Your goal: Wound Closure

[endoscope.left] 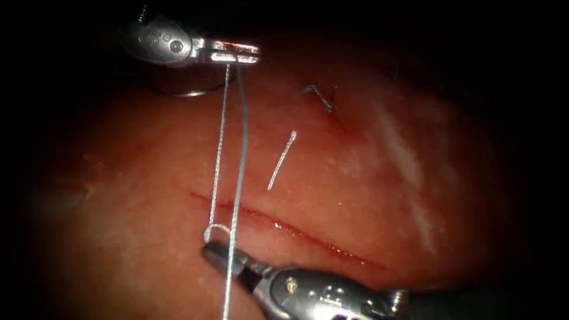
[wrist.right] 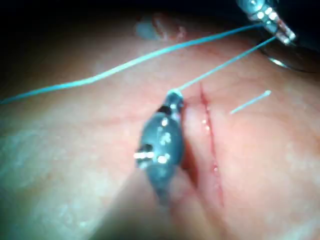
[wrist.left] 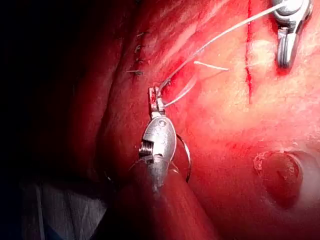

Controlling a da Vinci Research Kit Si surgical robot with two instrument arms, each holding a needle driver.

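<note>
Both hands hold thread across the cut; no needle in either.

Your left hand [endoscope.left: 234, 53] is clenched on the thread [endoscope.left: 218, 148] at the far side of the tissue [endoscope.left: 367, 178]. Your right hand [endoscope.left: 220, 252] grasps the same thread at a small loop just beside the cut [endoscope.left: 284, 228], near its left end. Keep both strands taut and even, and watch the loose cut piece of thread [endoscope.left: 281, 160] lying well apart, right of the strands.
</note>
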